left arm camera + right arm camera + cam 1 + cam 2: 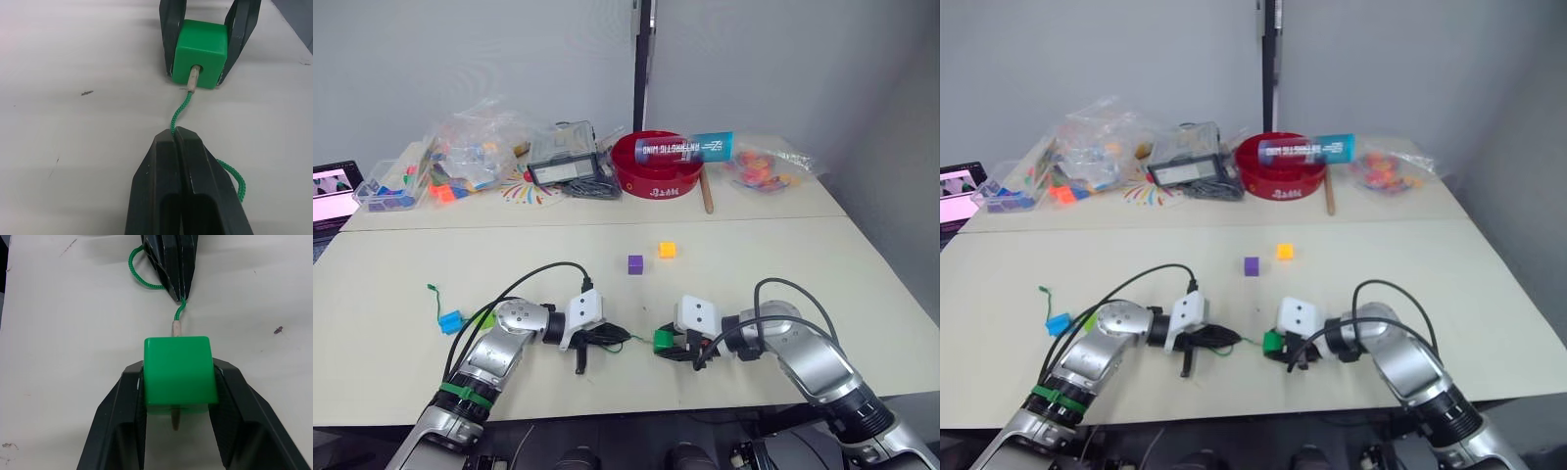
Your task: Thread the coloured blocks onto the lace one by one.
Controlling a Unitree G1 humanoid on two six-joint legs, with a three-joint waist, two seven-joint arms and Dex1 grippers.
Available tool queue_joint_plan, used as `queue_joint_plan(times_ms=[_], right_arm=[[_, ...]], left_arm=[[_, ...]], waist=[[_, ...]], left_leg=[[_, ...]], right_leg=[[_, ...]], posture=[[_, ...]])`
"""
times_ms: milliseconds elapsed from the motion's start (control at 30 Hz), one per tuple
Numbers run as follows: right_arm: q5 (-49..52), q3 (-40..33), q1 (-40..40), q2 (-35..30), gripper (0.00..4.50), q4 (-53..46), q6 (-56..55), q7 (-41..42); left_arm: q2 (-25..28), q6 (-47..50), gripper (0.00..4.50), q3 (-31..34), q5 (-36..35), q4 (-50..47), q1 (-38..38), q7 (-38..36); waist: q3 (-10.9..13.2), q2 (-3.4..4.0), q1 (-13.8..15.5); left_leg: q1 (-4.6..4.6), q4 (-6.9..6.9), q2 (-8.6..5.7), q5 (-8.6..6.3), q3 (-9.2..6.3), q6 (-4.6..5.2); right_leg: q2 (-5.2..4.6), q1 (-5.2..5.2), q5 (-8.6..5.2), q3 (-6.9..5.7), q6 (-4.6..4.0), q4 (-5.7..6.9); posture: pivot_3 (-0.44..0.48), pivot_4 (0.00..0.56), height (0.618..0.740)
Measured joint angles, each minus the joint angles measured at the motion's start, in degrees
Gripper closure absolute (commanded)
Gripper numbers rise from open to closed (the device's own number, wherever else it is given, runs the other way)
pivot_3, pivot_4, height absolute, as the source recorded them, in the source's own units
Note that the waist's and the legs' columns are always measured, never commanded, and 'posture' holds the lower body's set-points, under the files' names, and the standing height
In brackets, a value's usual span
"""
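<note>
Right gripper [178, 382]: clamped on the dark green block [179, 374], one finger on each side face; block held just over the counter [783, 264] near its front edge
Left gripper [188, 142]: fingers pressed together, pinching the lace [178, 113] a short way behind its tip; faces the right gripper, near it but apart
Lace: pale stiff tip [193, 81] entered in the hole of the dark green block; in the right wrict view a pale end shows at the block's far face as well; a short green stretch runs from tip to the left gripper; slack loops behind that gripper; tail end lies far left on the counter
Blue block [450, 321]: on the counter at left, beside the left forearm; light green block [485, 319] just beside it; whether either sits on the lace, cannot tell
Purple block [635, 264]: loose mid-counter; orange-yellow block [667, 250] near it, further back and to the right, apart
Back of counter: red bowl [656, 166]; clear bags of toys [470, 152]
</note>
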Motion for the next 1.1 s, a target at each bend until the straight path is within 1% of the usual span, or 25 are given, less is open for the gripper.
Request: queue_joint_plan(times_ms=[100,367,567,767,867,967,1000,1100], right_arm=[[0.0,0.0,0.0,0.0,3.29,-0.3,0.0,0.0],[0.0,0.1,0.1,0.0,3.29,-0.4,0.0,-0.1],[-0.1,0.5,0.2,0.0,3.29,-0.7,0.1,-0.1],[-0.1,0.5,0.3,-0.1,3.29,-0.8,0.4,-0.4],[0.0,0.5,0.3,0.0,3.29,-1.0,0.6,-0.7],[0.0,0.6,0.3,0.1,3.29,-1.1,0.7,-0.7],[0.0,0.7,0.2,0.2,3.29,-1.1,0.7,-0.8],[-0.1,1.0,0.2,0.6,3.29,-1.1,0.7,-1.0]], left_arm=[[-1.5,0.7,4.46,-0.6,-0.1,0.0,-0.3,0.0],[-1.8,1.0,4.46,-2.5,0.2,-0.2,-1.5,-1.2],[-4.1,1.0,4.46,-4.0,1.4,0.1,-3.7,-1.1],[-4.3,1.4,4.46,-4.0,2.0,0.3,-4.2,-1.2],[-4.2,2.9,3.65,-3.7,1.7,0.1,-3.8,-1.3],[-4.0,3.8,2.56,-3.2,0.6,-0.1,-3.1,-1.3],[-3.9,3.8,2.32,-2.8,0.3,-0.3,-2.8,-1.1],[-2.2,4.1,1.31,-1.2,-0.4,-2.3,-2.5,-0.8]], waist=[[0.0,0.00,0.1],[0.0,0.00,-0.1],[0.0,0.00,-0.2],[0.0,0.00,-0.2],[0.0,0.00,-0.3],[0.0,0.00,-0.3],[0.0,0.00,-0.3],[0.0,0.00,-0.4]], left_leg=[[-0.02,0.02,-0.01,0.00,0.00,0.00],[-0.02,0.01,0.00,0.00,0.00,0.00],[-0.03,0.01,0.00,0.00,0.00,0.00],[-0.02,0.01,0.01,0.00,0.00,0.00],[-0.01,0.01,0.01,0.00,0.00,0.00],[-0.01,0.01,0.03,0.00,0.00,0.00],[-0.02,0.01,0.03,0.00,0.00,0.00],[0.00,-0.02,0.07,0.00,0.00,0.00]], right_leg=[[0.00,-0.01,0.00,0.00,0.00,0.00],[0.02,-0.02,0.00,0.00,0.00,0.00],[0.03,-0.03,0.00,0.00,0.00,0.00],[0.03,-0.01,0.00,0.01,0.00,0.00],[0.04,-0.02,0.00,0.01,0.00,0.00],[0.05,-0.03,0.00,0.01,0.00,0.00],[0.05,-0.03,0.00,0.01,0.00,0.00],[0.09,-0.03,0.00,0.01,0.00,0.00]], posture=[[0.000,0.150,0.740],[0.000,0.150,0.740],[0.000,0.150,0.740],[0.000,0.150,0.740],[0.000,0.150,0.740],[0.000,0.150,0.740],[0.000,0.150,0.740],[0.000,0.150,0.740]])
